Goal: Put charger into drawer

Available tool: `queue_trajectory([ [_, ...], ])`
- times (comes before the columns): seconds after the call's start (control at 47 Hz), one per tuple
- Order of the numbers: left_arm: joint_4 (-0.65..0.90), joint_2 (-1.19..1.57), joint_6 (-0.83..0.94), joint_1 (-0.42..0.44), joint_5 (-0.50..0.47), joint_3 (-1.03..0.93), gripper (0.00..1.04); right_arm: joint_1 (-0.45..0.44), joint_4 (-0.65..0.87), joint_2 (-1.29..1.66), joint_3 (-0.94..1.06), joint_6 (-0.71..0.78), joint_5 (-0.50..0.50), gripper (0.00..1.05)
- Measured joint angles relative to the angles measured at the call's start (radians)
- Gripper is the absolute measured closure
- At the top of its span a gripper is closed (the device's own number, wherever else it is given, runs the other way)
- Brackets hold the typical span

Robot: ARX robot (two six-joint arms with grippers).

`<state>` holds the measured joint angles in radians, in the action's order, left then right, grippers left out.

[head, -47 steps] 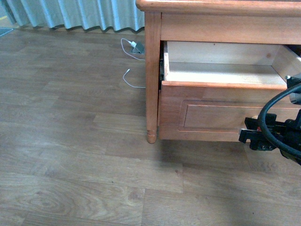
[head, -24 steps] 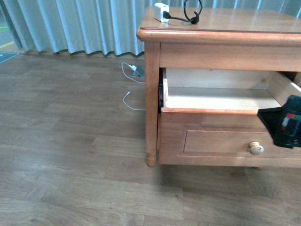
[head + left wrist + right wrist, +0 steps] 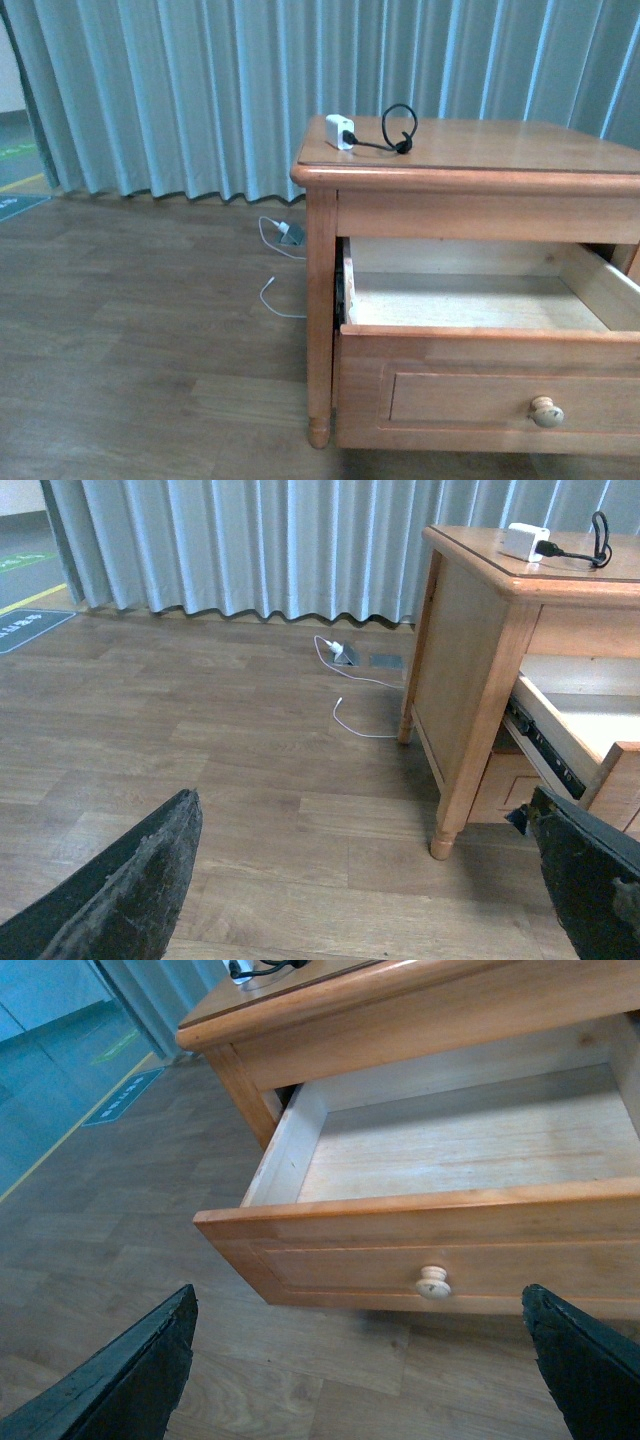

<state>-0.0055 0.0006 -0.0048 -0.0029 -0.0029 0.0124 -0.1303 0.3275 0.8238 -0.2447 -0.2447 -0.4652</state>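
While charger [image 3: 341, 131] sits atop nightstand [image 3: 500, 148], left fingers [image 3: 125, 885] and right fingers [image 3: 125, 1375] wide apart; empty

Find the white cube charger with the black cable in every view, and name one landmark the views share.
Front view: the charger sits on the nightstand top, near its front left corner.
Left wrist view: the charger lies on the same top, above the pulled-out drawer.
Right wrist view: the charger is barely in, cut off by the picture's edge.
Shared landmark: the open drawer, seen in all three.
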Motion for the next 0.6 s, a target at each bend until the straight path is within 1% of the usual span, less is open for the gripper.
queue_trajectory([
  [0.106, 0.000, 0.000, 0.000, 0.000, 0.000, 0.000, 0.06, -0.031, -0.067, -0.122, 0.044, 0.002, 0.005, 0.08],
  [0.404, 0.000, 0.000, 0.000, 0.000, 0.000, 0.000, 0.06, -0.034, -0.068, -0.140, 0.046, 0.002, 0.005, 0.08],
  [0.426, 0.000, 0.000, 0.000, 0.000, 0.000, 0.000, 0.06, -0.027, -0.047, -0.139, 0.053, 0.011, 0.028, 0.09],
  [0.468, 0.000, 0.000, 0.000, 0.000, 0.000, 0.000, 0.06, 0.002, 0.060, -0.141, 0.091, 0.057, 0.166, 0.16],
  [0.511, 0.000, 0.000, 0.000, 0.000, 0.000, 0.000, 0.06, 0.025, 0.153, -0.151, 0.126, 0.118, 0.272, 0.23],
  [0.532, 0.000, 0.000, 0.000, 0.000, -0.001, 0.000, 0.06, 0.044, 0.181, -0.160, 0.138, 0.135, 0.324, 0.26],
  [0.553, 0.000, 0.000, 0.000, 0.000, 0.000, 0.000, 0.06, 0.071, 0.197, -0.176, 0.149, 0.162, 0.400, 0.32],
  [0.574, 0.000, 0.000, 0.000, 0.000, 0.001, 0.000, 0.06, 0.094, 0.198, -0.193, 0.156, 0.181, 0.442, 0.37],
  [0.596, 0.000, 0.000, 0.000, 0.000, 0.000, 0.000, 0.06, 0.110, 0.195, -0.210, 0.162, 0.197, 0.457, 0.42],
])
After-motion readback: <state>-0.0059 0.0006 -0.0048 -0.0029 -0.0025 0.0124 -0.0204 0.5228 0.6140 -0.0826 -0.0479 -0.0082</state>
